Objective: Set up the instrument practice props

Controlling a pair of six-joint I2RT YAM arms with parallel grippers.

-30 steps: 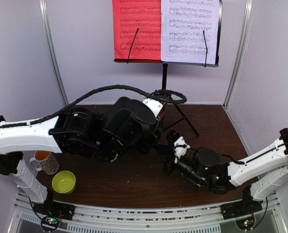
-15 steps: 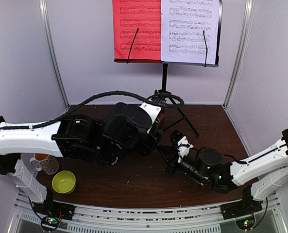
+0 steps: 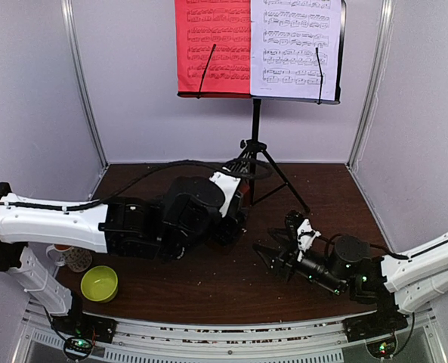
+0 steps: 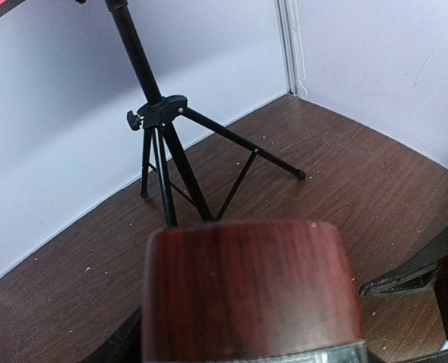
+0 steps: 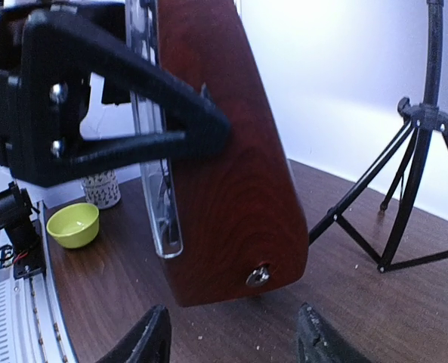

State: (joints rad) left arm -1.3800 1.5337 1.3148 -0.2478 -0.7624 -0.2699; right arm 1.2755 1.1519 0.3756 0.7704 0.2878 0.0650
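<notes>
Leaning metronome (image 5: pixel 231 189), apex up, left fingers (image 5: pixel 201 125) clamping

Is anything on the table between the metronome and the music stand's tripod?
No. The left wrist view shows only bare, crumb-flecked tabletop between the metronome and the tripod.

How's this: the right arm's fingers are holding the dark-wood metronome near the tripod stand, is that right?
Not quite: the left arm's fingers hold the dark-wood metronome near the tripod stand, as the right wrist view shows.
</notes>
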